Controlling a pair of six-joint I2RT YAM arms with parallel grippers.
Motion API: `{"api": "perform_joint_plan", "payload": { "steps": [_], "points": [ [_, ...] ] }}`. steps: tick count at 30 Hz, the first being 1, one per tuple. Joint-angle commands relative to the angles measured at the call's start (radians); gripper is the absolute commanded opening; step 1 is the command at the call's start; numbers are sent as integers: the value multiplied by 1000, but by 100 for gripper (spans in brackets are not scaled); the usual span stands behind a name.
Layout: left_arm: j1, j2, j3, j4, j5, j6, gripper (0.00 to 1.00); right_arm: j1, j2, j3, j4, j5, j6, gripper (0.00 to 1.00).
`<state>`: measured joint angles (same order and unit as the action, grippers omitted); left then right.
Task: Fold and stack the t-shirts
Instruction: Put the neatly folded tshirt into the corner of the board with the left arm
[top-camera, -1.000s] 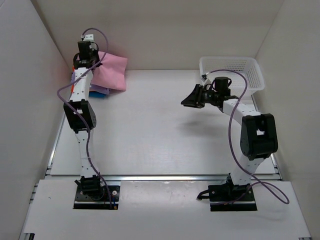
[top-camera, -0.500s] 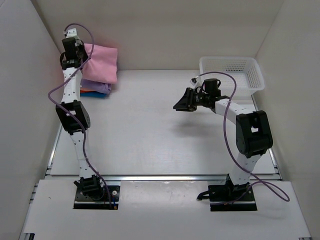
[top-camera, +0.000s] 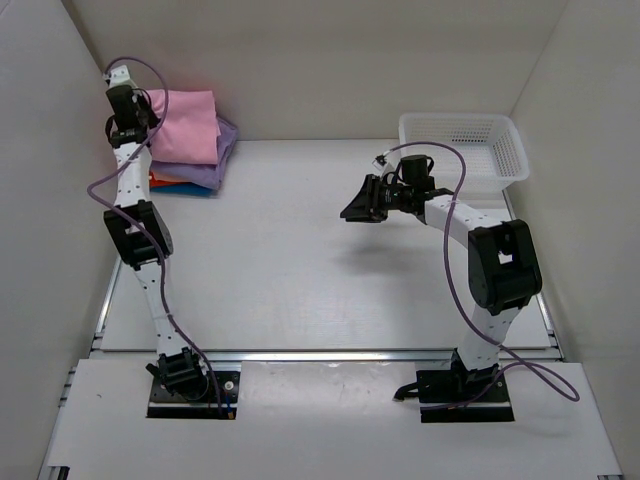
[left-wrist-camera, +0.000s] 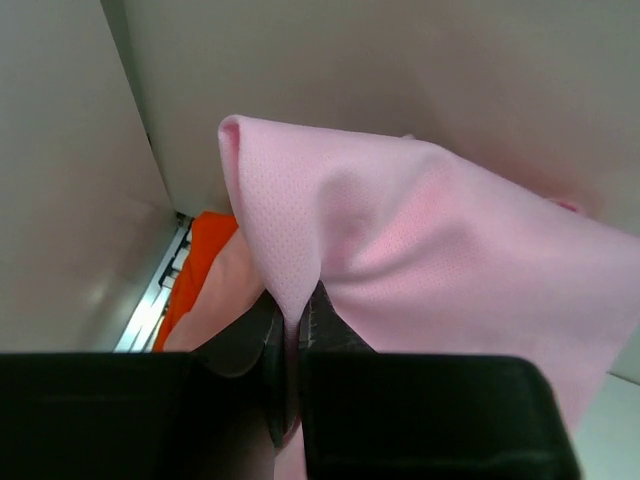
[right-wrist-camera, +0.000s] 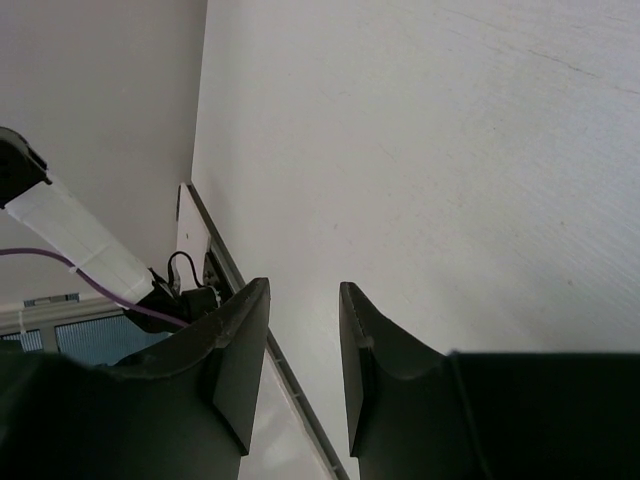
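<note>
The folded pink t-shirt (top-camera: 188, 125) hangs over the lavender shirt (top-camera: 200, 172) and orange shirt (top-camera: 163, 183) in the far-left corner of the tabletop (top-camera: 300, 260). The left claw (left-wrist-camera: 293, 312) is clamped tight on a fold of it. Probably only lowering and release remain (the stack looks otherwise finished). The right claw (right-wrist-camera: 300, 340), jaws parted, holds nothing. No writing is legible.

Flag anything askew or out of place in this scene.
The pink shirt is not lying flat: the left gripper pinches a fold of it, so it hangs crooked over the stack in the far left corner. The lavender shirt below juts out to the right. Nothing else stands out.
</note>
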<state>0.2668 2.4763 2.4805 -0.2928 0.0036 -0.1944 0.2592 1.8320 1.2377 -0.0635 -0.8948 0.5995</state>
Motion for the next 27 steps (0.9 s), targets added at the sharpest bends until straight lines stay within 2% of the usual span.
{"api": "perform_joint_plan", "payload": {
  "steps": [1,5,10,11,12,14,15,20,23,25,27],
  "points": [
    [-12,59,-2,40,7,-7,0,-3,0,42,2,5,3,31],
    [-34,121,11,35,-1,-5,0,-3,-5,34,-1,7,6,32],
    [-23,164,14,18,-97,-37,0,-3,-2,29,5,7,13,31],
    [-17,167,15,18,-93,-43,3,2,-4,29,8,4,11,32],
    [-8,161,14,23,-80,-45,22,8,-4,29,8,4,13,32],
    [-6,150,8,26,-45,-46,82,9,-8,23,10,5,11,31],
    [-6,135,9,17,-47,-42,98,9,-14,17,10,7,14,32],
    [-23,-38,-37,24,-36,-62,99,43,-105,-15,16,43,23,31],
    [-18,-189,-164,38,-27,-74,98,63,-155,-43,-39,102,-3,34],
    [-18,-284,-315,31,13,-71,98,74,-178,-60,-77,126,-18,36],
    [-15,-400,-440,9,137,-73,98,86,-247,-110,-90,183,-30,37]
  ]
}}
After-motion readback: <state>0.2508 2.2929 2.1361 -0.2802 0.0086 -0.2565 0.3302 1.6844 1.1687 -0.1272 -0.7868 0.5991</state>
